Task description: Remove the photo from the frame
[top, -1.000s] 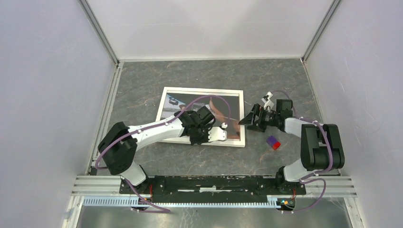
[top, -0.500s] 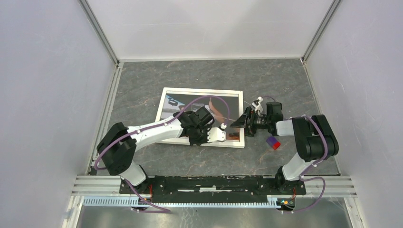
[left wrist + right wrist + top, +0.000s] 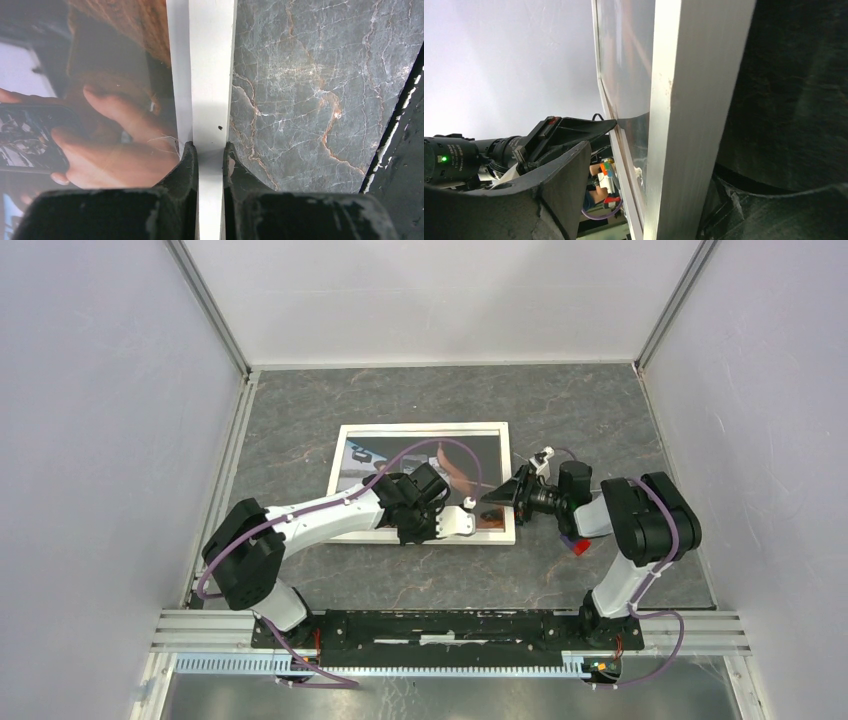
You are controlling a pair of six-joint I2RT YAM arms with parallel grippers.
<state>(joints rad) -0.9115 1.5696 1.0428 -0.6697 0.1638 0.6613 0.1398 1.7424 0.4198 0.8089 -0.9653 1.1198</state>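
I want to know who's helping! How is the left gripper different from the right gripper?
The left gripper pinches the frame tightly by its near border; the right gripper sits around its right edge with a gap. The left reaches over the photo; the right comes from the side. Both have two black fingers.

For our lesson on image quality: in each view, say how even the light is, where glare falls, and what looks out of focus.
Top external: even light, faint shadows, the frame sharp. Left wrist: a bright patch on its white border, the left gripper's fingers dark and slightly soft. Right wrist: the glass washed pale by reflection, the right gripper's fingers blurred.
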